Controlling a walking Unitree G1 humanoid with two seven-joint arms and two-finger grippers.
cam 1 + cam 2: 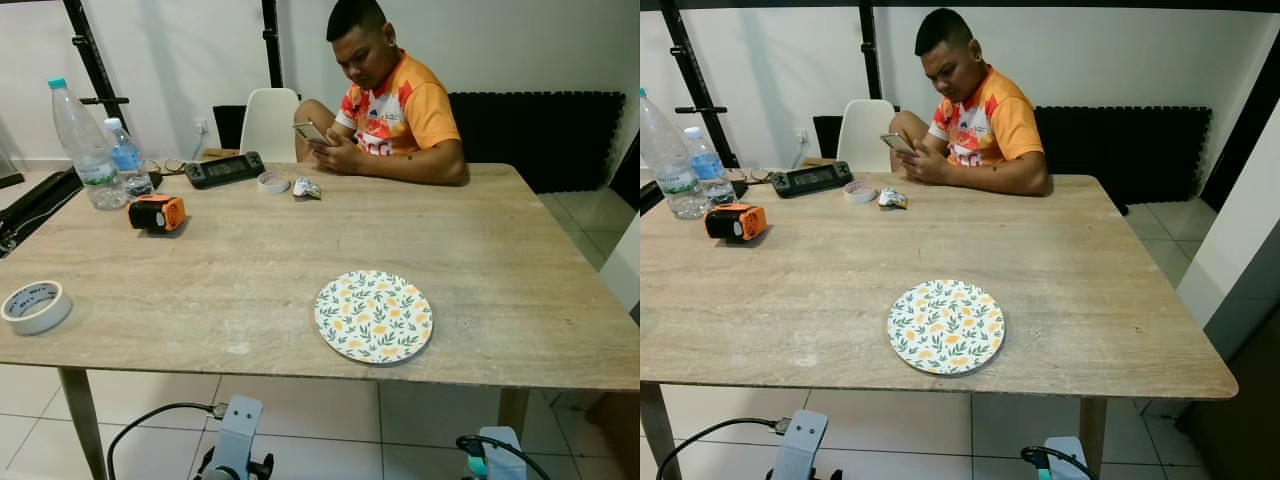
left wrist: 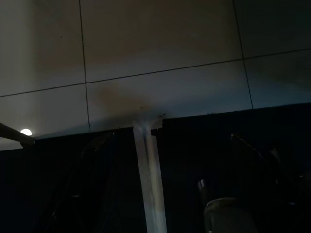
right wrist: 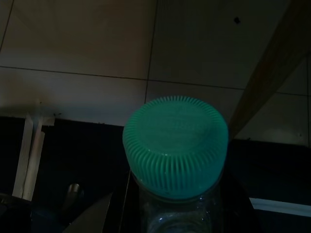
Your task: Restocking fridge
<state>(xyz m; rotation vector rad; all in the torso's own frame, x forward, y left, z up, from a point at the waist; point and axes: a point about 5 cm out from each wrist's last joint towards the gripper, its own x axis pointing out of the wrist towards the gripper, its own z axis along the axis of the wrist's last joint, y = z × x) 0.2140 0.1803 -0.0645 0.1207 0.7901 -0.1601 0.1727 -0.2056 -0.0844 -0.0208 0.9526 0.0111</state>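
Wooden table point(image 1: 250, 270) seen from the robot's head, with a floral plate point(image 1: 374, 316) near its front edge, well apart from all else. At the far left stand a tall water bottle point(image 1: 82, 143) and, just beside it, a smaller water bottle point(image 1: 126, 157); an orange-and-black device point(image 1: 156, 213) lies near them, and a roll of white tape point(image 1: 36, 306) sits at the left front corner. Farther back lie a black controller point(image 1: 225, 169), a small tape roll point(image 1: 272, 182) and a crumpled wrapper point(image 1: 307, 188). A person point(image 1: 385, 100) sits at the far side, holding a phone point(image 1: 310, 131). In the right wrist view, a green-capped clear bottle point(image 3: 176, 145) stands close before the camera, over floor tiles point(image 3: 77, 48); whether the right gripper's fingers grip it cannot be told. The left wrist view is dark, so the left gripper's state cannot be told.
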